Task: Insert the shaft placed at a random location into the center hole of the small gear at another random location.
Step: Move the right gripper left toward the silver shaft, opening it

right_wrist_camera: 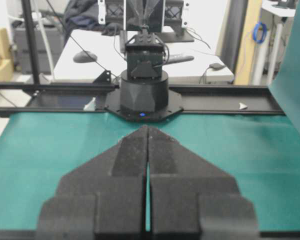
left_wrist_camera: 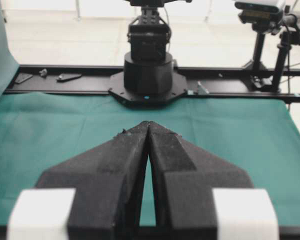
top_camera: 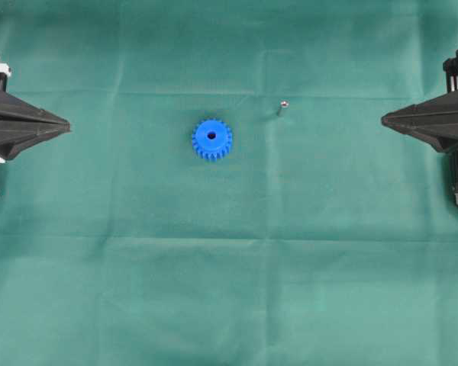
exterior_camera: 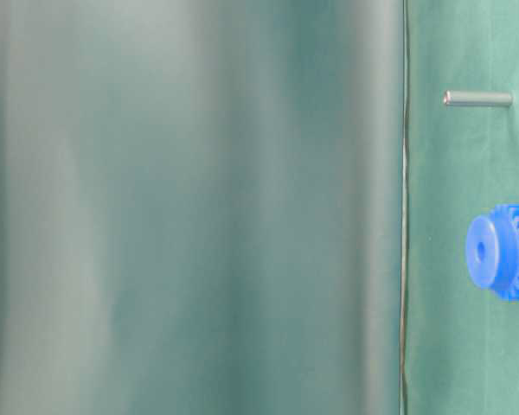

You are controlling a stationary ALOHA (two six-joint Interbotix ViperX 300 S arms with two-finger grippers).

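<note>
Shaft [top_camera: 283, 107] lies upper right of centre on green desk [top_camera: 229, 267], apart from blue small gear [top_camera: 211, 139] with center hole [top_camera: 211, 136] near middle; table-level view crops gear; left tool [top_camera: 65, 121] and right tool [top_camera: 385, 119] pressed together, empty, at frame edges.

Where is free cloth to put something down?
The whole lower half of the cloth, below the gear, is bare, and so is the strip above it. Between gear and shaft the gap is narrow. Both grippers, left and right, wait at the side edges.

Even, soft light; blurred foreground in the table-level view.
</note>
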